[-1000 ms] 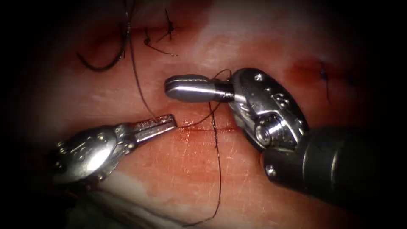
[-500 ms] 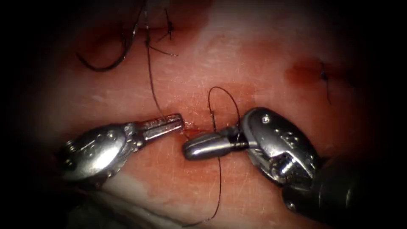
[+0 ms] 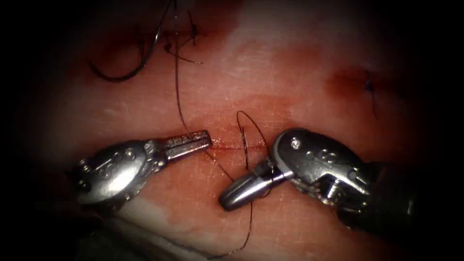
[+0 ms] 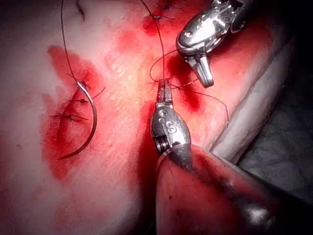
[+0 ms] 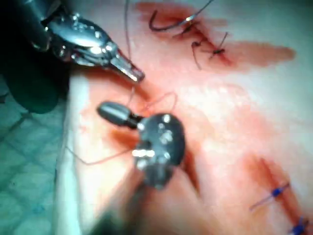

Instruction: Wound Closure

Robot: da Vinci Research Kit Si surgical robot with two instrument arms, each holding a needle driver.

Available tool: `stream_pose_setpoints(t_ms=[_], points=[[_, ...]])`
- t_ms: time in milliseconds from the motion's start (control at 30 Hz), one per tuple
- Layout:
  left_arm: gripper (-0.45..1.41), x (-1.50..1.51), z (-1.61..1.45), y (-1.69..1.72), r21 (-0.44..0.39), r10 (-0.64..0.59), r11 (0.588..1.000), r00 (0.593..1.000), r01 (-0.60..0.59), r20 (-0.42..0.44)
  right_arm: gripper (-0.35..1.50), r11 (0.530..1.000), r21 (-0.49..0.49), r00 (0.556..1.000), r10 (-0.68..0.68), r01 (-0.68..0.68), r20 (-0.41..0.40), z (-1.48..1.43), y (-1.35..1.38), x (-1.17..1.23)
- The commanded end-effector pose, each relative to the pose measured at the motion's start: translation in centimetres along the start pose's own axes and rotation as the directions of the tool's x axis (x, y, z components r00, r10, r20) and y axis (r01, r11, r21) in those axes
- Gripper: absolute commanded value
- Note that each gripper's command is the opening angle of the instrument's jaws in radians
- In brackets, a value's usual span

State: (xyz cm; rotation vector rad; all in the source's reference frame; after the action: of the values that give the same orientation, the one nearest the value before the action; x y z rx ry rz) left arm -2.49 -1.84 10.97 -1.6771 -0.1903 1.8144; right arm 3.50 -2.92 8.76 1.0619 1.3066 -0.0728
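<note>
Here one pincer is clamped on thread (image 3: 177, 92): left pincer (image 3: 205, 138); right pincer (image 3: 227, 200) is shut with thread looped round it; needle (image 3: 126, 72) lies free.

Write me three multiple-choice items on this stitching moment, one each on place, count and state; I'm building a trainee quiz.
1. Where is the needle?
A) lying free on the tissue
B) driven into the cut
C) held by a tool

2. How many grippers show in the endoscope view?
A) one
B) two
C) three

3. The left gripper is:
A) open and empty
B) shut on the thread
C) shut on the needle

Key:
1 A, its whole curve lies bare and unheld.
2 B, the left one plus the right gripper, shut, with thread looped round it.
3 B, the thread runs up from its closed tips.
</note>
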Motion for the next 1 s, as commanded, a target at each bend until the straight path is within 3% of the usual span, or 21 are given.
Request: stream_pose_setpoints(t_ms=[33, 367, 633, 900, 1000], points=[[-0.45, -0.10, 0.05, 0.03, -0.002, -0.002, 1.000, 1.000, 0.002, 0.000, -0.11, 0.999, 0.035, 1.000, -0.011, 0.010, 0.029, 0.07, 0.06, -0.04], [-0.45, -0.20, 0.09, 0.08, -0.017, -0.005, 1.000, 1.000, 0.005, 0.000, 0.15, 0.984, 0.166, 0.990, -0.089, 0.070, 0.112, 0.21, -0.06, -0.03], [-0.45, -0.20, 0.09, 0.08, -0.022, -0.005, 1.000, 1.000, 0.005, 0.003, 0.69, 0.969, 0.213, 0.958, -0.172, 0.123, 0.228, 0.28, -0.16, -0.12], [-0.45, -0.21, 0.08, 0.07, -0.027, -0.004, 1.000, 1.000, 0.004, 0.006, 0.72, 0.953, 0.250, 0.917, -0.246, 0.171, 0.313, 0.25, -0.19, -0.19], [-0.45, -0.21, 0.08, 0.07, -0.028, -0.004, 1.000, 1.000, 0.004, 0.009, 0.72, 0.949, 0.249, 0.883, -0.281, 0.196, 0.376, 0.26, -0.15, -0.23]])
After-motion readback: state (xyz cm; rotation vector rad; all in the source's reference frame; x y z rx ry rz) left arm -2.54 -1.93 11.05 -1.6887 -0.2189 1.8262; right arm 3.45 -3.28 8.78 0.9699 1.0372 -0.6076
